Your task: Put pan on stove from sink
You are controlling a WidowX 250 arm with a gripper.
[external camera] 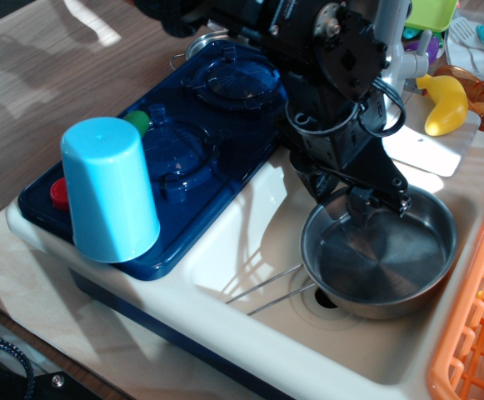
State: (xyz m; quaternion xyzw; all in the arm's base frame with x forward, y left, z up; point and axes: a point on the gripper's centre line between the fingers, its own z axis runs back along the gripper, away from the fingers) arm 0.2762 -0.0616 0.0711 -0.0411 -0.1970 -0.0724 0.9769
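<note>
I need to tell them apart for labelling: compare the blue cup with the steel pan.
The blue cup is opaque light-blue plastic; the pan is shiny steel. The cup is tall and narrow; the pan is wide and shallow, with a wire handle. The cup stands upside down on the stove; the pan sits open side up in the sink. Both are round.

Upturned light-blue cup (110, 190) front left; orange rack (475, 333) right edge; yellow banana-like toy (446, 104) top right.

Just one view here: the scene is seen from above at a steep slant, fairly close in, with the sink (250, 250) centered, the stove (217, 125) to its left, and the arm cropped at the top.
</note>
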